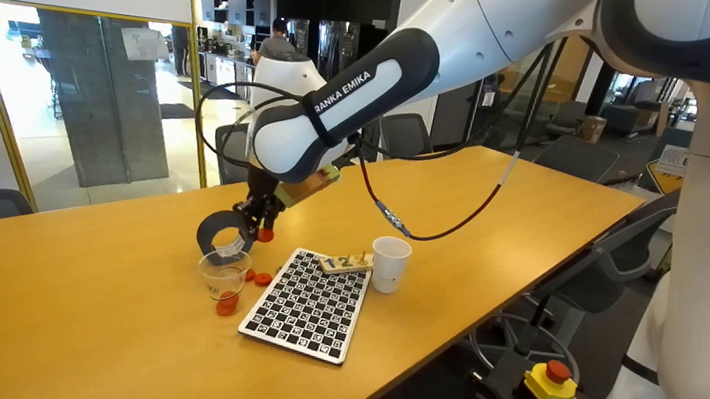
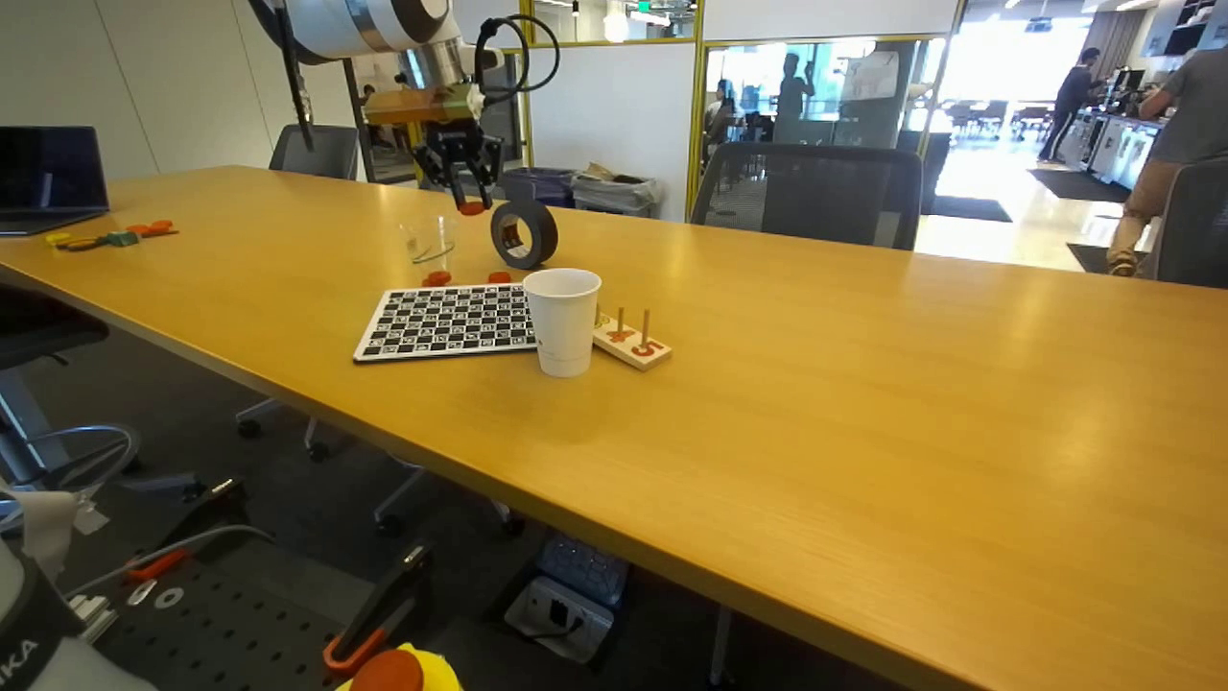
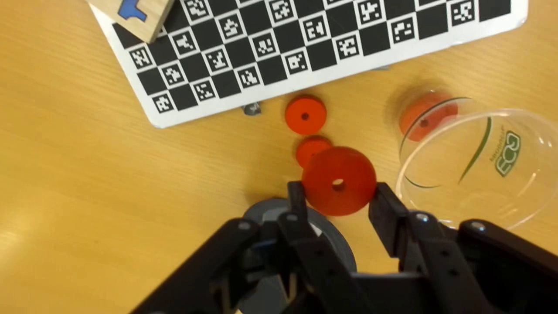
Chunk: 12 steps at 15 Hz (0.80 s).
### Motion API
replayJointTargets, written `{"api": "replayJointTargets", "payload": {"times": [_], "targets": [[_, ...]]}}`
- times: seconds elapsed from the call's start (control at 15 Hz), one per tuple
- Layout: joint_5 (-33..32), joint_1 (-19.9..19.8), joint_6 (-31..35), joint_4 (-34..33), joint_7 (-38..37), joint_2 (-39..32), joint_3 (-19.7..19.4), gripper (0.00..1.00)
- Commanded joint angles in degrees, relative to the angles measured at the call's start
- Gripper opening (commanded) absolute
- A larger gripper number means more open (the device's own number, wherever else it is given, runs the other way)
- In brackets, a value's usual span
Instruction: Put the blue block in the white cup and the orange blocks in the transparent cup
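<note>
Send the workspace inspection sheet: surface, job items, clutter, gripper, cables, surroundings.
Surface: wood-toned table, glossy patches.
White cup: upright, beside the checkered board.
Transparent cup: upright; orange blocks inside.
Loose orange blocks: round, on the table near the transparent cup.
Blue block: nothing seen.
Clutter: black tape roll, numbered peg board overlapping the checkered board, laptop, small coloured items, unidentified.
Gripper: shut on an orange block, raised off the table.
Cables: black loop and slack cable with connector, both at the arm.
Surroundings: office chairs, people, red-and-yellow button.
</note>
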<state>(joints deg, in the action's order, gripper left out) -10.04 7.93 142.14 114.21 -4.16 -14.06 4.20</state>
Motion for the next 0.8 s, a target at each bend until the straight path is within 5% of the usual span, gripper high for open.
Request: {"api": "replayJointTargets", "payload": {"times": [0.0, 0.73], "targets": [[3.2, -0.3, -0.6, -3.6, 4.7, -1.8, 2.1, 0.17], [13.8, -1.8, -2.3, -7.3, 21.0, -5.6, 7.3, 0.17]]}}
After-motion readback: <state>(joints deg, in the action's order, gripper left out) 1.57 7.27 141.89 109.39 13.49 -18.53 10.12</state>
